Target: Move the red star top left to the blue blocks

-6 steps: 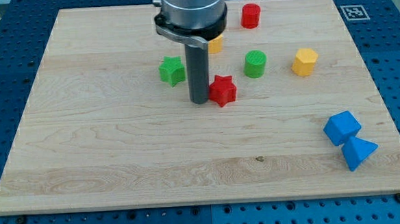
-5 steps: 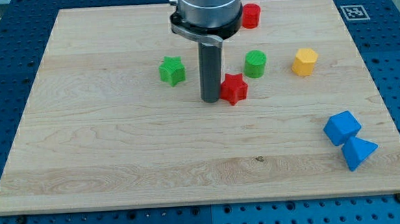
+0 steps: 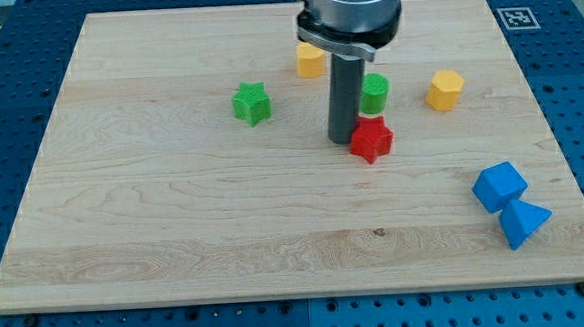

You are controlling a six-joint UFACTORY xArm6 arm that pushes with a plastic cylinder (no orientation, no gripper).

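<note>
The red star (image 3: 371, 139) lies near the board's middle, a little right of centre. My tip (image 3: 343, 138) touches its left side. Two blue blocks sit at the view's lower right: a blue cube-like block (image 3: 498, 186) and a blue pyramid-like block (image 3: 523, 220) just below it. The red star is well to their upper left, with open board between. The green cylinder (image 3: 374, 92) stands just above the star, partly behind my rod.
A green star (image 3: 252, 102) lies left of my rod. A yellow block (image 3: 311, 59) sits at the top, left of the arm. A yellow hexagonal block (image 3: 445, 89) sits to the right. The arm's body hides the top middle of the wooden board (image 3: 124, 212).
My tip has moved right, pushing the red star right and slightly down. The arm now hides the red cylinder and uncovers the yellow block at the top.
</note>
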